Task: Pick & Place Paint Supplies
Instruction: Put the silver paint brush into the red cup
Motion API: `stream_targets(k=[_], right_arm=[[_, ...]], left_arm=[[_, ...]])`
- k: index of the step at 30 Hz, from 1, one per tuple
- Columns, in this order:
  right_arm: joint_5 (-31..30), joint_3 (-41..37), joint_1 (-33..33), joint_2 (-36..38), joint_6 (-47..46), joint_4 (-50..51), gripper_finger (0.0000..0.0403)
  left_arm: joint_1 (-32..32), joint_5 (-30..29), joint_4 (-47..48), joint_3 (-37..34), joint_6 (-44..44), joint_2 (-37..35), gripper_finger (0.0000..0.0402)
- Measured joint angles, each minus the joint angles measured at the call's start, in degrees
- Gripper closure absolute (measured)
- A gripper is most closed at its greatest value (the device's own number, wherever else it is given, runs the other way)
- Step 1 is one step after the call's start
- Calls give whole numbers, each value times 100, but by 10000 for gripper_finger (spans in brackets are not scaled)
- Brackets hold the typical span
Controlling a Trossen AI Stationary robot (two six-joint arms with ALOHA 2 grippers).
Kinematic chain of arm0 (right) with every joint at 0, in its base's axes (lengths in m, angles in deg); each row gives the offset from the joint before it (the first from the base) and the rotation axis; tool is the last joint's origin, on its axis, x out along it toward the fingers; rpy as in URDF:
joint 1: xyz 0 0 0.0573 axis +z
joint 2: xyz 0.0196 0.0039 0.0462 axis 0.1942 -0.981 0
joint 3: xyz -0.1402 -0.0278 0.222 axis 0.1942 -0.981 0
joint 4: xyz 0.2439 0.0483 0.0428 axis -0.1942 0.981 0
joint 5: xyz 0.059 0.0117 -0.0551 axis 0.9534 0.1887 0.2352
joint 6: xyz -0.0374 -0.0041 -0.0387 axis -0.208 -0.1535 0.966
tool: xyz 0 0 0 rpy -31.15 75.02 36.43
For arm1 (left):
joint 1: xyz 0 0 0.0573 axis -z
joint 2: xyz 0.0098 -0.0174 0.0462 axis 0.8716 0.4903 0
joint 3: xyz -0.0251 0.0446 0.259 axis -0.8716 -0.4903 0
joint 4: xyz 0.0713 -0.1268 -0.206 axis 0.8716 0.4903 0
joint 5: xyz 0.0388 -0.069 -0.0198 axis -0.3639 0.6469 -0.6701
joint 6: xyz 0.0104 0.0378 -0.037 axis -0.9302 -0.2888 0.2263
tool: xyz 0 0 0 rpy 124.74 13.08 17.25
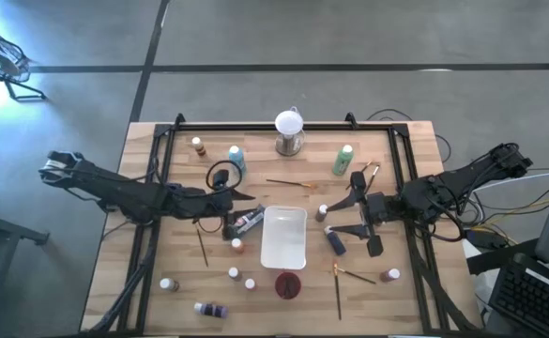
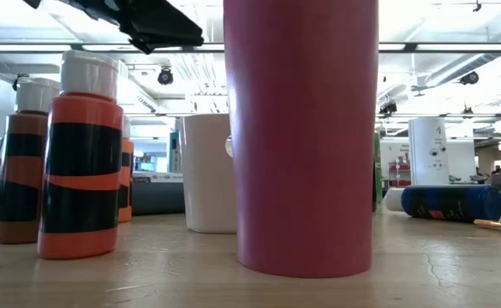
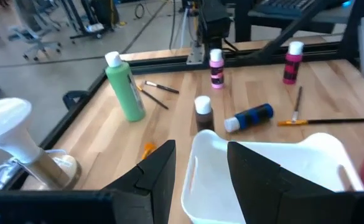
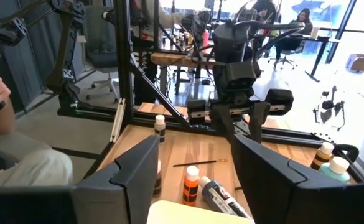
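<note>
Right pincer just right of white tray, fingers part open, empty. Dark blue bottle lying flat beneath it, beside tray; other bottles and brushes scattered around tray. Left pincer at tray's left edge, part open, empty. Risk: round bottle rolling off under uneven squeeze.

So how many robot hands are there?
2. The left gripper is just left of the tray, the right gripper just right of it. None seems hidden.
</note>
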Motion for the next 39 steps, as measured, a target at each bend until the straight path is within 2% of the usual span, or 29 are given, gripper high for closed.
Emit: stream_targets(k=[5, 7, 16, 24, 33, 39], right_arm=[[-9, 0, -46, 0, 1330, -86, 201], [12, 0, -40, -2, 1374, -82, 205], [70, -2, -35, 2, 180, -200, 228], [-38, -2, -48, 0, -21, -38, 234], [-877, -25, -59, -76, -633, 1060, 226], [-934, -87, -59, -76, -1340, 1586, 244]], left_arm=[[0, 114, 490, 3, 182, -269, 250], [0, 114, 561, 3, 180, -370, 250], [0, 116, 1041, -6, 49, -713, 250], [0, 118, 1329, -8, 77, -835, 250], [4, 317, 2510, 45, 1084, -922, 250], [4, 407, 3430, 204, 1680, -935, 250]])
